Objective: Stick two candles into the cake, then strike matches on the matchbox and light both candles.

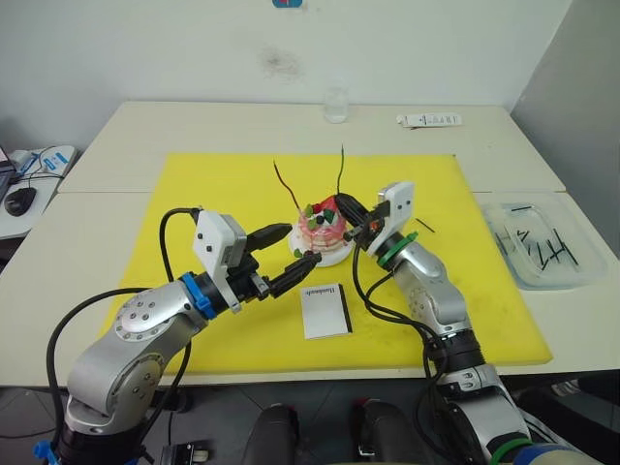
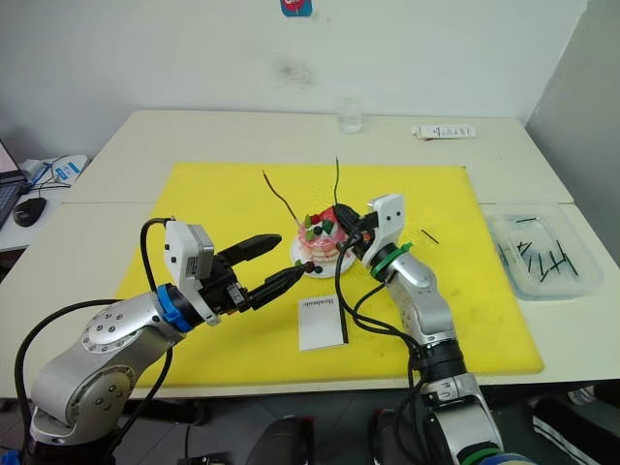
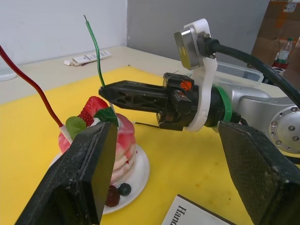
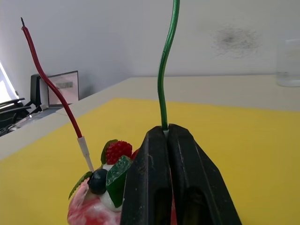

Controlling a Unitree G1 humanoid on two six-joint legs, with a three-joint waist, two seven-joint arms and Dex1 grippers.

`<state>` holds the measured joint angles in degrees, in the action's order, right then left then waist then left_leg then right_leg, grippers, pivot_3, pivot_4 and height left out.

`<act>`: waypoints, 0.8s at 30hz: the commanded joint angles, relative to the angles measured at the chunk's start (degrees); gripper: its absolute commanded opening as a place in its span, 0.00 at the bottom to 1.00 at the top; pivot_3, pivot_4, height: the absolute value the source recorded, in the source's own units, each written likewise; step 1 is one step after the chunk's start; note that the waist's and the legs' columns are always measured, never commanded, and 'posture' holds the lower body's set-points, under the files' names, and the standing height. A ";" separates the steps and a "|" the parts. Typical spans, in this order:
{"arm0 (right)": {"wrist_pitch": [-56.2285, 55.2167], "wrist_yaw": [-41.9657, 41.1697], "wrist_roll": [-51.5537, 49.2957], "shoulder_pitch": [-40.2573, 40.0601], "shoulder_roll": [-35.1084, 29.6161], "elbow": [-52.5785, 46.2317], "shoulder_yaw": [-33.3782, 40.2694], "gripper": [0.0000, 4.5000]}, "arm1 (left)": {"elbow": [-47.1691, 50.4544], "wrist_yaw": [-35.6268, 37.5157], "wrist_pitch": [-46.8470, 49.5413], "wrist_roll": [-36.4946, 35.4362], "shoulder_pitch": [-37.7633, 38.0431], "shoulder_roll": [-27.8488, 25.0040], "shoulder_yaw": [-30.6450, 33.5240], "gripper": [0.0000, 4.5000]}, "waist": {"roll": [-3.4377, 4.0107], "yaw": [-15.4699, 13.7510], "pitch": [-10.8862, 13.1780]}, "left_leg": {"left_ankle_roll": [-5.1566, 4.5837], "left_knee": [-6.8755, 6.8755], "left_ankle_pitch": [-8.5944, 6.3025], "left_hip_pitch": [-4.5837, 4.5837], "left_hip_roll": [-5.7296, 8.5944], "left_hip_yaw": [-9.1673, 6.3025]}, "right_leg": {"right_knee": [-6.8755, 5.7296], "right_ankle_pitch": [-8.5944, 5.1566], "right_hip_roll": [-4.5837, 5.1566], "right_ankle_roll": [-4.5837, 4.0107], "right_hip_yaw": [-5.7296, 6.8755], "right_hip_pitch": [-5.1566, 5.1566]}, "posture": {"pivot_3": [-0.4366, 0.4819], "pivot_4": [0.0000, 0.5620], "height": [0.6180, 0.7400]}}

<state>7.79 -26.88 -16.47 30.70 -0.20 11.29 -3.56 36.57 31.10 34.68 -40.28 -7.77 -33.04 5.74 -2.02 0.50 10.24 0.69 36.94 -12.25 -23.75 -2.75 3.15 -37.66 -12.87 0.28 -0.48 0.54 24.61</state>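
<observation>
Right wrist view, fingers: I see the right gripper [image 4: 167,133] with both fingers pressed together on the lower end of the green candle [image 4: 165,70], which rises upright between the tips.
Left gripper [image 1: 291,254]: fingers spread apart and holding nothing, the tips just left of the cake, one beside the plate rim.
Cake [image 1: 324,229]: pink, topped with a strawberry and berries, on a small white plate [image 1: 335,258] at mid-mat, between the two grippers.
Red candle [image 1: 287,188]: standing in the left side of the cake top, leaning away to the far left, its pale end in the frosting.
Green candle, placement: over the right side of the cake top; I cannot tell whether its end is seated in the frosting.
Matchbox [image 1: 325,310]: flat on the mat, near side of the cake, black strip along its right edge.
Yellow mat [image 1: 213,184]: covers the table centre.
Matches [image 1: 542,247]: dark sticks lying in a clear tray [image 1: 504,215] on the table, well to the right, off the mat.
</observation>
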 commanded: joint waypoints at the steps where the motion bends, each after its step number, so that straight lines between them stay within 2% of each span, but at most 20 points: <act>1: -0.59 0.44 0.46 -0.74 0.39 -2.52 -0.47 0.01 | 2.14 0.56 -0.74 -0.46 -0.73 -0.12 0.09 0.85 | 0.00 0.01 0.00 | 0.00 0.00 0.00 0.00 0.00 0.01 | 0.00 0.00 0.00 0.00 -0.01 0.00 | 0.48 0.27 1.00; 21: -0.40 0.15 0.75 -3.01 -0.77 -4.31 -1.03 0.01 | 1.83 1.40 -1.00 -0.13 -0.95 -0.15 0.00 0.85 | 0.00 0.00 0.00 | 0.00 0.00 0.00 0.00 0.01 0.00 | -0.01 0.00 0.00 0.00 -0.01 0.00 | 0.48 0.27 1.00; 24: -0.42 0.07 0.69 -3.54 -0.97 -4.88 -1.31 0.15 | 1.72 1.49 -1.22 0.07 -0.99 -0.02 -0.23 0.85 | 0.00 0.00 0.00 | 0.00 0.00 0.00 0.01 0.01 0.00 | -0.01 0.00 0.00 0.00 0.00 0.00 | 0.48 0.27 1.00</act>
<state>7.84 -26.23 -16.22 27.35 -1.21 8.83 -4.32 36.56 32.12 34.62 -40.14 -7.94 -33.04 5.36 -2.02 0.50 10.24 0.68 36.95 -12.25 -23.75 -2.75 3.15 -37.66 -12.87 0.28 -0.48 0.55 24.61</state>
